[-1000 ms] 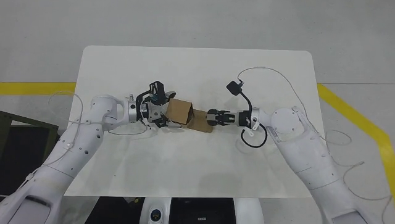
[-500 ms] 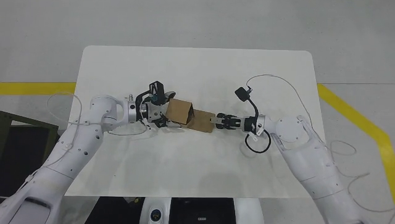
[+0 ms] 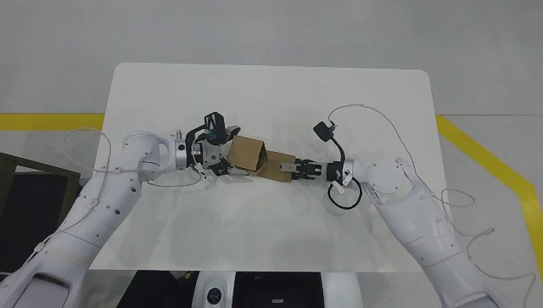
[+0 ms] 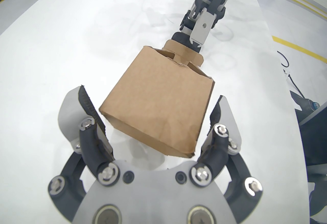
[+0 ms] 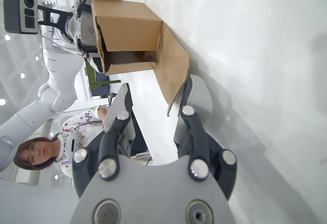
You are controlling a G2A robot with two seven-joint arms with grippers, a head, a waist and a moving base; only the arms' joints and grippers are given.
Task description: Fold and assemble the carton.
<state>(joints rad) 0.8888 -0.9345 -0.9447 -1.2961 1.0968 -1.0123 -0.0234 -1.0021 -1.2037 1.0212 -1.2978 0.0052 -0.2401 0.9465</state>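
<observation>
A brown carton (image 3: 250, 157) is on its side above mid-table, its open end and a loose flap (image 3: 278, 166) facing the right arm. My left gripper (image 3: 225, 151) is wide open around the carton's closed end; in the left wrist view its fingers (image 4: 85, 107) stand on both sides of the carton (image 4: 158, 102). My right gripper (image 3: 294, 170) stands open at the flap's edge. In the right wrist view the flap (image 5: 173, 66) hangs from the carton (image 5: 125, 28) and touches one finger (image 5: 196, 92) of the right gripper (image 5: 157, 87). The left wrist view shows the right gripper (image 4: 190, 41) at the far flap.
The white table (image 3: 271, 83) has free room all around the carton. A thin cable (image 3: 373, 103) loops from the right arm over the table's right part. Yellow floor lines run past both table sides.
The right gripper drew back a little from the carton, then came back to the flap, slightly nearer the table's front edge. The left gripper and carton have kept still.
</observation>
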